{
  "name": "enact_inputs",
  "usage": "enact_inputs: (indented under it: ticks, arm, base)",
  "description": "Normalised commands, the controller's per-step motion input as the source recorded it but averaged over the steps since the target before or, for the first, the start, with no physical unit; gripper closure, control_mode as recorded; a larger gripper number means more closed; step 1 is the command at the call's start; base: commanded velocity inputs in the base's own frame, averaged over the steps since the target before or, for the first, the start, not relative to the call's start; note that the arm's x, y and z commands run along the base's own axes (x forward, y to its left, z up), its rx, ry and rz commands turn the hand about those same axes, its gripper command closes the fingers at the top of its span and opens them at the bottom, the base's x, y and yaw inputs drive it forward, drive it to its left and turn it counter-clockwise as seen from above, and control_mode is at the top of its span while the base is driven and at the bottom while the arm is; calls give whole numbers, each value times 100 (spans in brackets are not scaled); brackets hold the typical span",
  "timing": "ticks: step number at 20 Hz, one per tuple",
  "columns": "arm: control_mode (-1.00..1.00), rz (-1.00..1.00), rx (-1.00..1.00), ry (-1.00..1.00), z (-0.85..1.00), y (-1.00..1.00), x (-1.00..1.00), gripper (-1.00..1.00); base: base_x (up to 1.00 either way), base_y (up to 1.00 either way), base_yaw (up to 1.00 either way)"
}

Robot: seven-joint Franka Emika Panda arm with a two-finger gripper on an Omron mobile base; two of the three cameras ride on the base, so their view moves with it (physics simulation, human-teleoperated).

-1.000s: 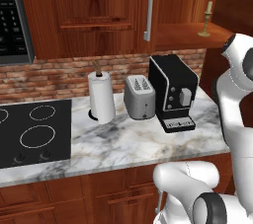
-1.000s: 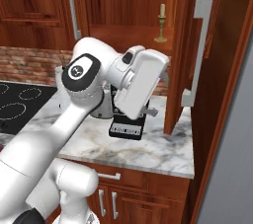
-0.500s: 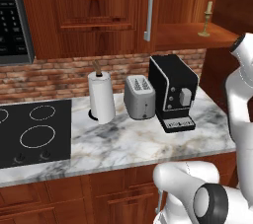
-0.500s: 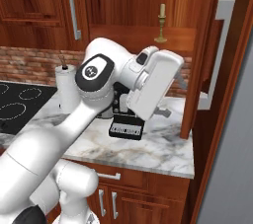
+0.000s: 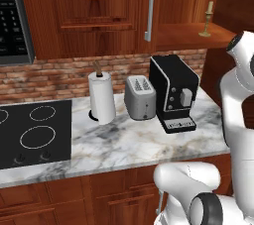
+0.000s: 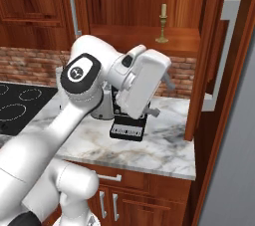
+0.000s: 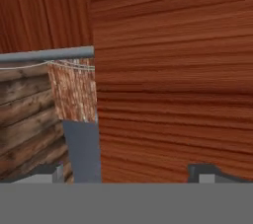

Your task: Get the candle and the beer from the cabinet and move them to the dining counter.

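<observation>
Fingers [image 7: 128,172] spread apart, holding nothing, facing the cabinet [image 7: 173,70] door panel close ahead. Candle [image 6: 162,23] stands upright on the cabinet shelf [image 6: 149,38], above and beyond the fingers.

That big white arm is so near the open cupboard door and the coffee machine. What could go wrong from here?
Three things, as guesses:

1. The arm's bulky hand hangs out in front of the coffee machine and could knock it as it swings.
2. The open cabinet door juts out beside the arm, so a reach toward the shelf might bump it.
3. The candle is tall and thin on a small base, upright on the cabinet shelf; a clumsy approach could tip it.
</observation>
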Motion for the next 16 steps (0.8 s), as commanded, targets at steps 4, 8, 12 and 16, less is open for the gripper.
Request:
enact_inputs:
  ticks: [4, 8, 12, 16]
  arm:
    - [-100, 0, -6, -38, 0, 100, -8, -100]
    - [-100, 1, -3, -43, 0, 100, -8, -100]
    - [-100, 13, 0, -44, 0, 100, -1, -100]
    - [-100, 24, 0, -45, 0, 89, 0, -100]
  base:
    - [0, 0, 0]
    - [0, 0, 0]
    - [0, 0, 0]
    - [0, 0, 0]
